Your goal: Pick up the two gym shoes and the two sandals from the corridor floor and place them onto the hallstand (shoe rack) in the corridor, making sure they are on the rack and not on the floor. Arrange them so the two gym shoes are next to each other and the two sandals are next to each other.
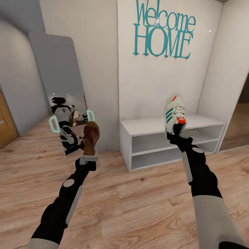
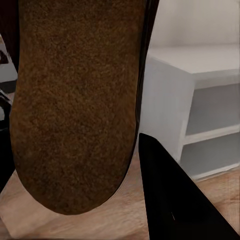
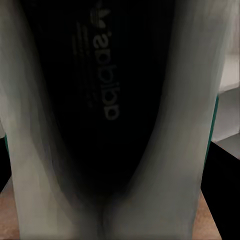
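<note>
My left gripper (image 1: pixel 88 152) is shut on a dark brown sandal (image 1: pixel 90 137), held upright above the corridor floor (image 1: pixel 138 200), left of the hallstand (image 1: pixel 145 125). The sandal's tan footbed (image 2: pixel 75 110) is close to the left wrist camera, a dark finger (image 2: pixel 175 200) beside it. My right gripper (image 1: pixel 175 134) is shut on a white gym shoe (image 1: pixel 174 112) with green stripes, held toe-up in front of the hallstand's flat top. The shoe's dark insole (image 3: pixel 105 95) is seen from close in the right wrist view. The hallstand (image 2: pixel 200 95) is white with two open tiers.
A tall mirror (image 1: pixel 58 86) leans on the wall left of the hallstand and reflects the robot. Teal "Welcome HOME" lettering (image 1: pixel 162 31) hangs above. A wooden door (image 1: pixel 5 121) is at far left, an opening at far right. Wood floor stretches in front.
</note>
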Tool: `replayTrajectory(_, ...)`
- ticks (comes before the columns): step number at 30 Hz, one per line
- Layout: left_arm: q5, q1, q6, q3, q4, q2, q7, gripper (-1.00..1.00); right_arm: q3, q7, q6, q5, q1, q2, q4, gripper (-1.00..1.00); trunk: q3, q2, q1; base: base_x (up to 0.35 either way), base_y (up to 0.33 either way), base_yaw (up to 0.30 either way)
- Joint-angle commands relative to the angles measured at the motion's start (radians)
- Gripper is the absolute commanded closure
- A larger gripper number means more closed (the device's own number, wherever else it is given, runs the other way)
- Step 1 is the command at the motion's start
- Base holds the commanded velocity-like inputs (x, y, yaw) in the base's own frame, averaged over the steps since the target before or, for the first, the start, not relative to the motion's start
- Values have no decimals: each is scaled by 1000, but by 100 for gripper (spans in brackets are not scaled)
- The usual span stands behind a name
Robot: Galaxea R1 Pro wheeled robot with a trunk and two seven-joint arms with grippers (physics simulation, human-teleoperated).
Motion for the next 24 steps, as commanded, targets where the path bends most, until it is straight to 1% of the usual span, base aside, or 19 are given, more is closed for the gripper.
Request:
replayTrajectory(1,-5,-1,6,-1,-1,0,-1,100,-1,0,6,1,0,1,-2,100,0,0,0,0,0,243)
replayTrajectory(24,-5,-1,6,0,-1,0,-1,100,-1,0,6,1,0,1,-2,100,23,0,0,0,0,244)
